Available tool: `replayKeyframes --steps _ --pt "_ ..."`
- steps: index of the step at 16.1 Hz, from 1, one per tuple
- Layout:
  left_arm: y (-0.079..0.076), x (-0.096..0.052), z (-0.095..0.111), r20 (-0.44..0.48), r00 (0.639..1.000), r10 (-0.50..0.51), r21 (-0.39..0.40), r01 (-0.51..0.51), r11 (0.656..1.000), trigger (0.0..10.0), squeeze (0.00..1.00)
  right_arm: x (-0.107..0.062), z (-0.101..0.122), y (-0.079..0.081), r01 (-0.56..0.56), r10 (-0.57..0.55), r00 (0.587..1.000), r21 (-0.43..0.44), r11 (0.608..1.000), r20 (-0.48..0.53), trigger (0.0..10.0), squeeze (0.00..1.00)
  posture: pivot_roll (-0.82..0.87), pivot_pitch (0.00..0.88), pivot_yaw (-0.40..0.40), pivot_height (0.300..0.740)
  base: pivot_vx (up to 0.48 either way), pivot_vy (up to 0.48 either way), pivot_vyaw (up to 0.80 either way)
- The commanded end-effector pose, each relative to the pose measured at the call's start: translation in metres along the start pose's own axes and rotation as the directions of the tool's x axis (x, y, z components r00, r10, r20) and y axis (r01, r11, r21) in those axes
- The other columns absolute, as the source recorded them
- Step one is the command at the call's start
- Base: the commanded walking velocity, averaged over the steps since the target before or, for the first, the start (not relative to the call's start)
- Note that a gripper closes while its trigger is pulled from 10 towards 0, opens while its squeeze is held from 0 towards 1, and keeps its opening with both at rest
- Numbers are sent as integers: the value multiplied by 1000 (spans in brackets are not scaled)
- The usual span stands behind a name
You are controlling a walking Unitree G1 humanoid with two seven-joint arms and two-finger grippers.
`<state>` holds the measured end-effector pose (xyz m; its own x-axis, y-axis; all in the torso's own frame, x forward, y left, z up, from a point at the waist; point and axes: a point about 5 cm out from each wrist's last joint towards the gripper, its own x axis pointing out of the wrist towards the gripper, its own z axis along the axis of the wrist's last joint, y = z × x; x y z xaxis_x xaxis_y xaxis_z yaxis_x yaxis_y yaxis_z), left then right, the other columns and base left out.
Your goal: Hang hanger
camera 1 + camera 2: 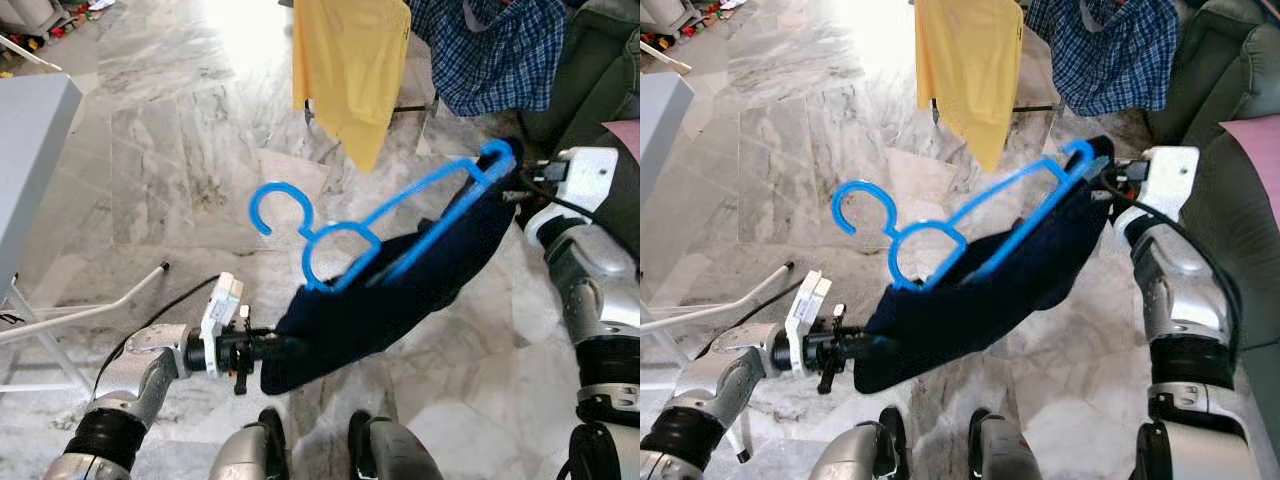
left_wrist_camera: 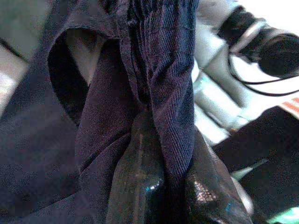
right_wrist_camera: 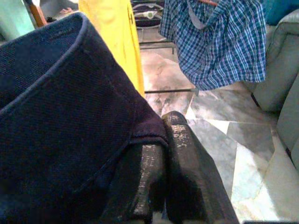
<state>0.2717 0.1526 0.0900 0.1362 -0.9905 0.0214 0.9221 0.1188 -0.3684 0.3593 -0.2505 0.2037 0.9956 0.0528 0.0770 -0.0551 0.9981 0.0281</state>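
Marble floor everywhere, pale and veiny, with a green sofa off to the right (pink cushion on it). Further ahead, a drying rack already carrying a yellow shirt and a checked shirt — likely where this load ends up. Mid-carry, by the look of it: dark navy garment stretched between both arms, well above the floor, blue hanger threaded through it with the hook poking out up-left, free. Left gripper clamped on a bunched fold at the low end; right gripper pinching the hem at the high end. Next up, probably — walking closer and getting that hook over a rail without letting the cloth slide off.
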Motion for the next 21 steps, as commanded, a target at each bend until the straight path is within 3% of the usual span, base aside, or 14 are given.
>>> replayKeyframes --steps 1,4,8,13,15,16,19,21 --pt "1 -15 -20 -59 997 53 -42 -56 998 0 0 -5 30 -20 74 -73 992 -14 997 99 0 0 -195 242 21 740 0 0 0" --pt "11 -14 -20 -34 990 137 27 -136 990 0 0 -5 33 -18 57 -55 993 -12 998 105 0 0 -195 241 21 740 0 0 0" --pt "-1 -12 -33 -94 996 9 16 -7 1000 0 0 -6 35 -18 60 -59 993 -9 998 100 0 0 -199 242 21 740 0 0 0" --pt "0 -9 -38 -144 990 -6 58 15 998 0 0 -5 33 -14 41 -41 996 7 999 85 0 0 -201 244 21 740 0 0 0" --pt "3 -10 -37 -119 992 32 78 -23 997 0 0 -5 34 -13 37 -37 996 7 999 86 0 0 -200 243 25 740 0 0 0" --pt "10 -7 -32 -38 995 87 70 -85 994 0 0 -5 32 -13 35 -36 996 9 999 81 0 0 -199 244 24 740 0 0 0" --pt "16 -3 -35 -104 986 133 130 -119 984 0 0 -6 30 -8 16 -17 997 13 1000 75 0 0 -202 243 28 740 0 0 0" --pt "17 -2 -35 -100 986 130 128 -117 985 0 0 -6 30 -7 14 -15 997 11 1000 75 0 0 -205 243 30 740 0 0 0"
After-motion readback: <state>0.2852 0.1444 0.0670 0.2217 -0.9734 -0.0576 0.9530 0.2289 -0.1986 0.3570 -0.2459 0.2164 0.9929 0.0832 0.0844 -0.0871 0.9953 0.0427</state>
